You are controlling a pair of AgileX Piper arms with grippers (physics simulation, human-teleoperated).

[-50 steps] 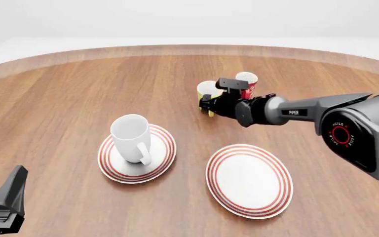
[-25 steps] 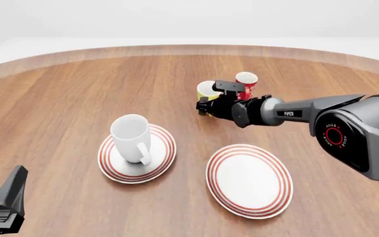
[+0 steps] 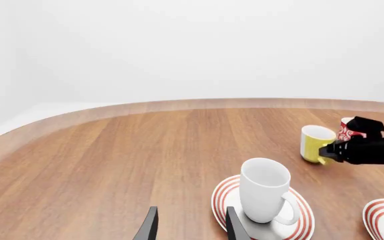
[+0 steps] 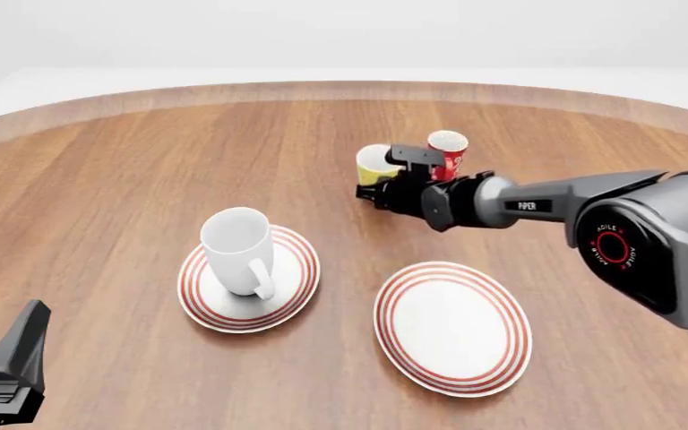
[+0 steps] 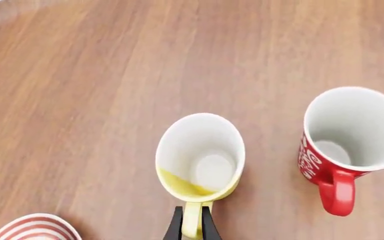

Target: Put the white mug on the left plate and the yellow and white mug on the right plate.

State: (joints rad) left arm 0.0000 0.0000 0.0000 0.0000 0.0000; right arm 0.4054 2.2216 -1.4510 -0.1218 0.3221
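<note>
The white mug [image 4: 239, 246] stands upright on the left plate [image 4: 290, 291]; the left wrist view also shows the mug [image 3: 264, 190] and that plate [image 3: 303, 226]. The right plate [image 4: 451, 327] lies bare in front of the right arm. Farther back stands the yellow and white mug [image 4: 376, 163], upright on the table. My right gripper [image 4: 374, 191] is at its handle. In the right wrist view, both dark fingers [image 5: 176, 226] press against the yellow handle [image 5: 191, 219] of this mug [image 5: 201, 155]. My left gripper [image 3: 190, 230] is open and holds nothing, low at the near left [image 4: 10, 367].
A red cup [image 4: 446, 152] with white lettering stands just right of the yellow mug, close to the right gripper; in the right wrist view the red cup [image 5: 349, 135] has its handle toward the camera. A red-ringed plate rim [image 5: 35, 227] shows at that view's corner.
The right gripper has edged a little farther in at the yellow mug's handle, which it now covers in the front view. The left arm and the white mug have not moved.
</note>
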